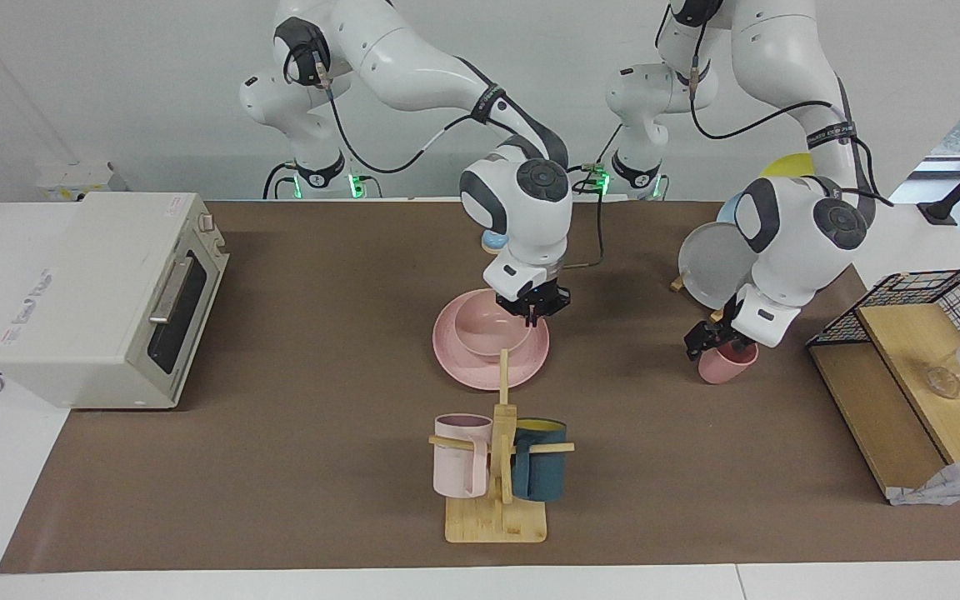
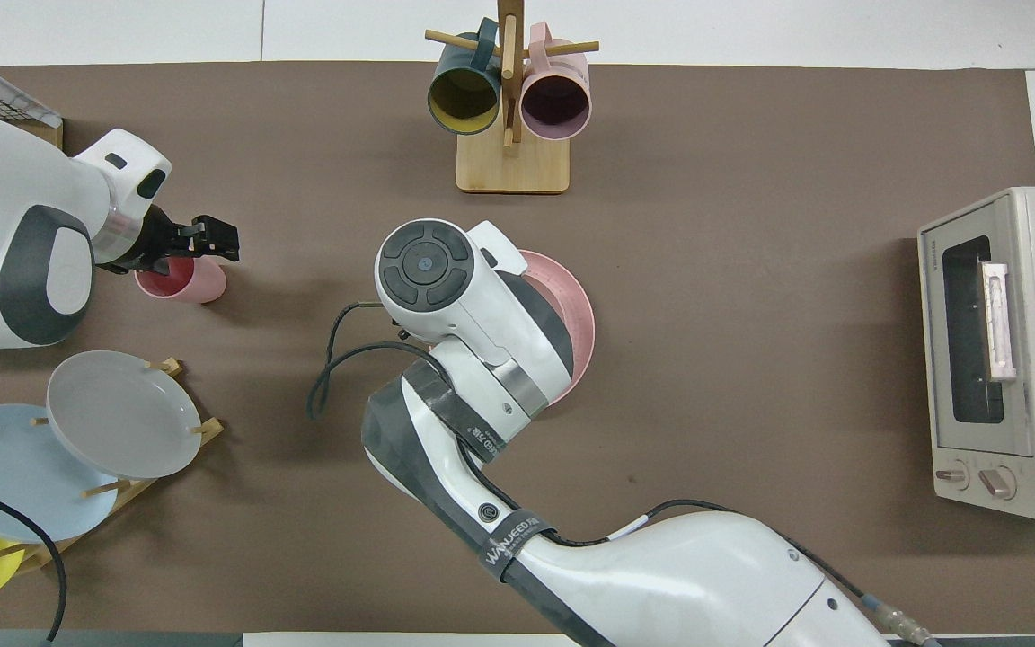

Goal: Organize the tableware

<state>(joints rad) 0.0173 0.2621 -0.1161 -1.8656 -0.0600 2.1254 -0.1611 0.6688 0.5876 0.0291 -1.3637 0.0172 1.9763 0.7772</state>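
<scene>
1. The matte pink rounded bowl point(image 1: 492, 332) sits in the wide flat pink plate point(image 1: 455, 362) mid-surface.
2. The right claw point(image 1: 534, 312) hovers narrowly parted over the bowl's rim.
3. The left claw point(image 1: 709, 340) hovers wide open at the small tapered pink cup point(image 1: 728, 364), standing toward the left arm's end.

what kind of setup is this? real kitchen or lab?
Likely a lab bench staged as a kitchen: two Franka arms work at a table under a brown mat, with a toaster oven, a mug stand, a plate rack and pink tableware laid out as props.
</scene>
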